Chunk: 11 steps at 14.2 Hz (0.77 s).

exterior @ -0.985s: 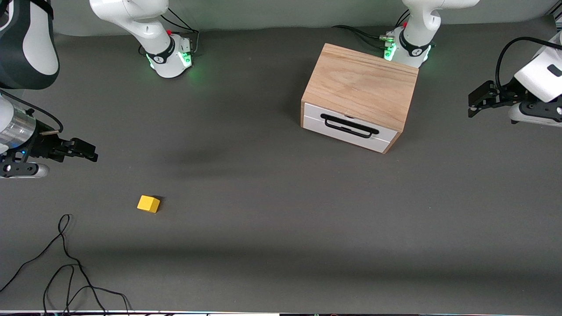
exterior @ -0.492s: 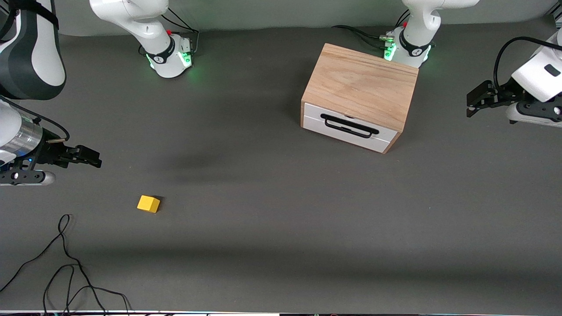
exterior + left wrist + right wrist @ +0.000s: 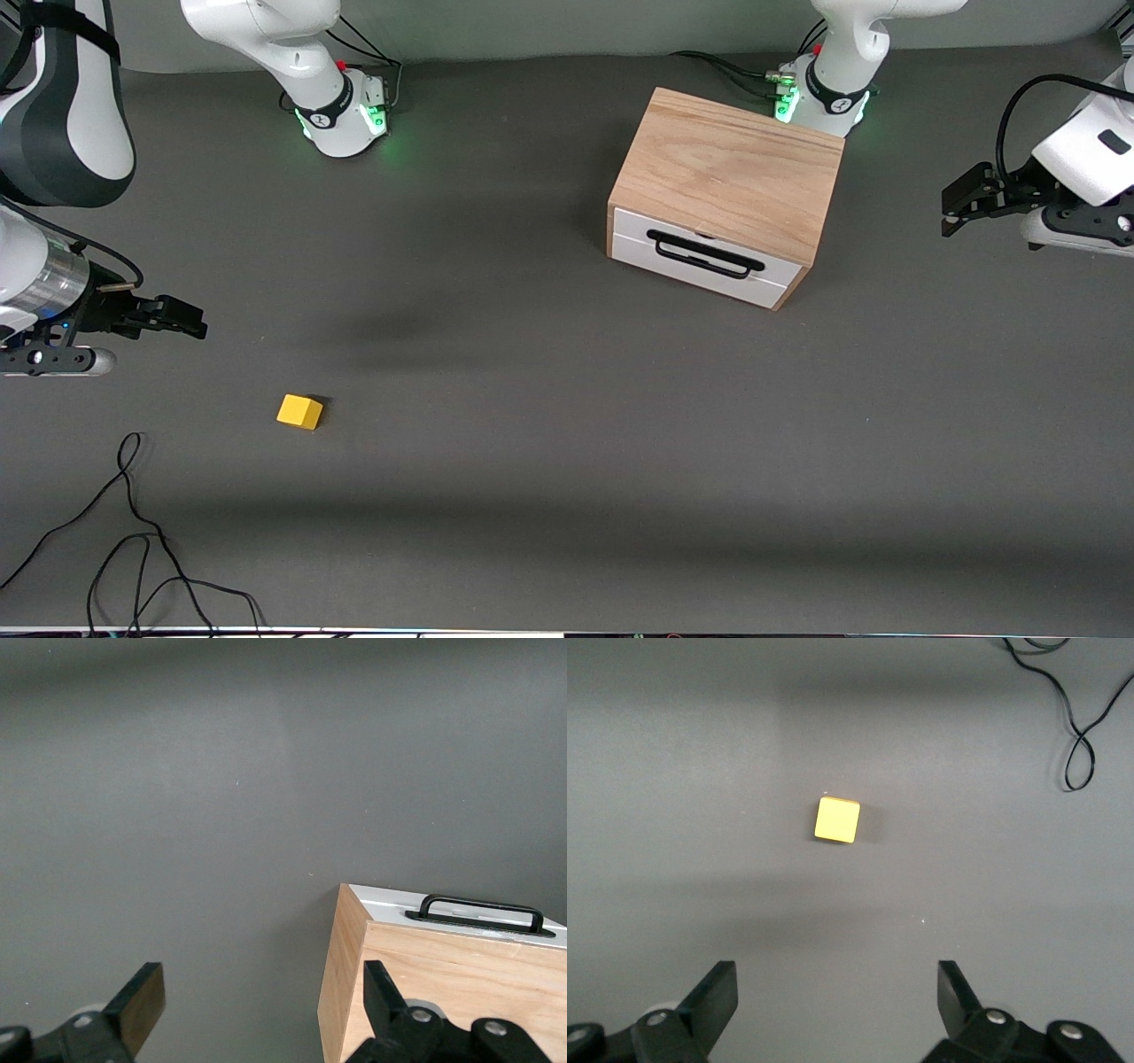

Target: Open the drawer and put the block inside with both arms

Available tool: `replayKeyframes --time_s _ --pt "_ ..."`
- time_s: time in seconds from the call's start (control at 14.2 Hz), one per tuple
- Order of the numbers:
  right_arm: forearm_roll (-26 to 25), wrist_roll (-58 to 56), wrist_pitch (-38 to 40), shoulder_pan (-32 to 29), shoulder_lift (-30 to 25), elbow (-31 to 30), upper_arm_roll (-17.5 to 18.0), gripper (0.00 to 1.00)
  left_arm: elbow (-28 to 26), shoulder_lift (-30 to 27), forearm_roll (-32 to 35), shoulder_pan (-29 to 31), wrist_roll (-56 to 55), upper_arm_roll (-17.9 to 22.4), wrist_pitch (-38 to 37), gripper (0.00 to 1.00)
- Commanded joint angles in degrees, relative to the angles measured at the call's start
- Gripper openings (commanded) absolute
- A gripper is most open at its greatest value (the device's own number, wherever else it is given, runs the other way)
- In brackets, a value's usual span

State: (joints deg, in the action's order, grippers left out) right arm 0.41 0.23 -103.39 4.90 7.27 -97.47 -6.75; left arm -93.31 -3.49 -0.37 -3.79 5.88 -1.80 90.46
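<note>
Front view: drawer (image 3: 704, 257) shut in its wooden box (image 3: 726, 168); yellow block (image 3: 299, 412) alone on the tabletop (image 3: 549, 425). Right claw (image 3: 182, 317) and left claw (image 3: 961, 199) hover open, empty. An off-centre pinch could nudge the block away.

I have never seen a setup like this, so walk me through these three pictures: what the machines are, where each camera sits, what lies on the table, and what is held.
Two white jointed robot arms stand at a dark grey table. One picture looks down from a high camera facing them; the others come from cameras on each wrist. The left gripper hangs open beside the light oak wooden box, whose white drawer with a black bar handle is shut. The right gripper, open, hangs over the table near the small yellow block. A loose black cable lies nearby. Nothing is held.
</note>
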Motion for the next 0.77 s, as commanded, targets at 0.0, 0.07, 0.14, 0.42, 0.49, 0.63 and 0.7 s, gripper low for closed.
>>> replayKeyframes --time_s 0.0,0.07,0.14,0.42,0.49,0.63,0.7 --pt "-0.2 -0.1 -0.1 -0.2 -0.1 -0.1 0.0 1.00 -0.3 -0.7 1.0 0.7 0.7 -0.5 -0.7 1.00" --pt "-0.3 -0.1 -0.1 -0.1 -0.1 -0.1 0.1 1.00 -0.4 -0.7 1.0 0.8 0.7 -0.5 -0.7 1.00" --pt "-0.3 -0.1 -0.1 -0.1 -0.1 -0.1 0.1 1.00 -0.4 -0.7 1.0 0.8 0.8 -0.5 -0.8 1.00" --pt "-0.3 -0.1 -0.3 0.0 0.3 -0.5 0.1 1.00 -0.5 -0.7 1.0 0.8 0.8 -0.5 -0.8 1.00" --pt "-0.3 -0.1 -0.3 0.0 0.4 -0.5 0.1 1.00 -0.5 -0.6 1.0 0.8 0.8 -0.5 -0.8 1.00" --pt "-0.3 -0.1 -0.4 0.0 0.6 -0.5 0.1 1.00 -0.7 -0.7 1.0 0.8 0.8 -0.4 -0.8 1.00" --pt "-0.1 -0.1 -0.5 0.0 1.1 -0.5 0.1 1.00 -0.7 -0.7 1.0 0.8 0.8 -0.4 -0.8 1.00"
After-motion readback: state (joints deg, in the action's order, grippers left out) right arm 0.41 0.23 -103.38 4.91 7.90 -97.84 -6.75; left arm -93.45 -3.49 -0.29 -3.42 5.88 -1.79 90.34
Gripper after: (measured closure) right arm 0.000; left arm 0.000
